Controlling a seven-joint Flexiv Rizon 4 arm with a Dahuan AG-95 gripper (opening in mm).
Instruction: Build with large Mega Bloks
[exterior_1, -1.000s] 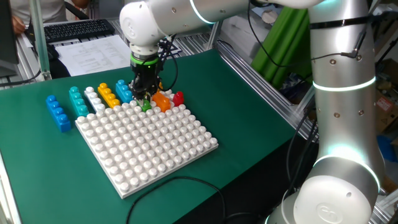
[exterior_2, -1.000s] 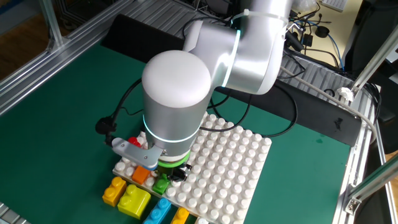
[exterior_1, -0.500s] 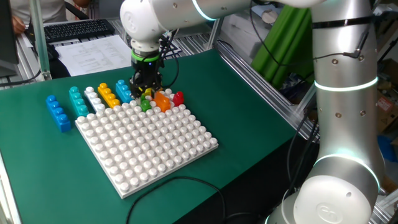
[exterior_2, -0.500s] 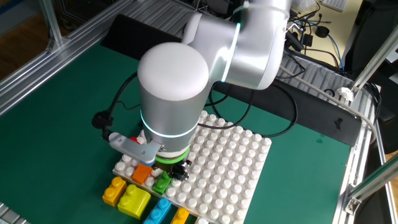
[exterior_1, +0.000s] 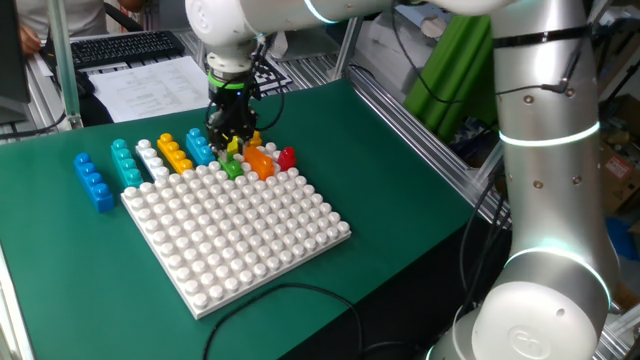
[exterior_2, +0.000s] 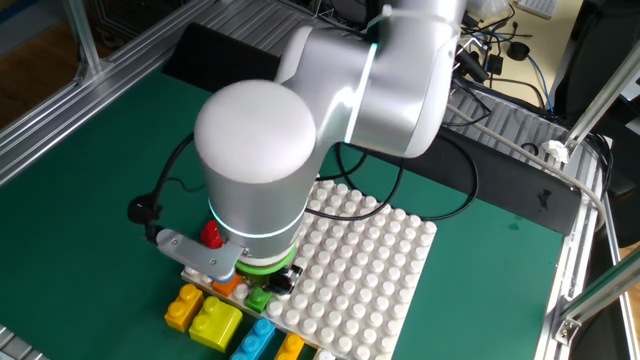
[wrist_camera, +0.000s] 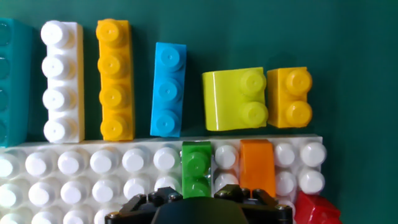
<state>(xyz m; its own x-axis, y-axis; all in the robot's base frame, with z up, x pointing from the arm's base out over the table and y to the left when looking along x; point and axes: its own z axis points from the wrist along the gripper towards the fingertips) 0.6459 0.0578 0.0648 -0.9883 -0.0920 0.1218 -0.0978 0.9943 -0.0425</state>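
— Where's the small green plastic brick (wrist_camera: 196, 168)?
— Pressed onto the white studded baseplate (exterior_1: 236, 225), beside the orange brick (wrist_camera: 257, 170).
— And the two-finger gripper (exterior_1: 229, 139)?
— Above them, empty; jaw width, I cannot tell.

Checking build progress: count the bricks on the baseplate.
2 for certain: green and orange stand one stud apart in the plate's edge row. Red sits at the corner beside orange; whether it is on the plate is unclear.
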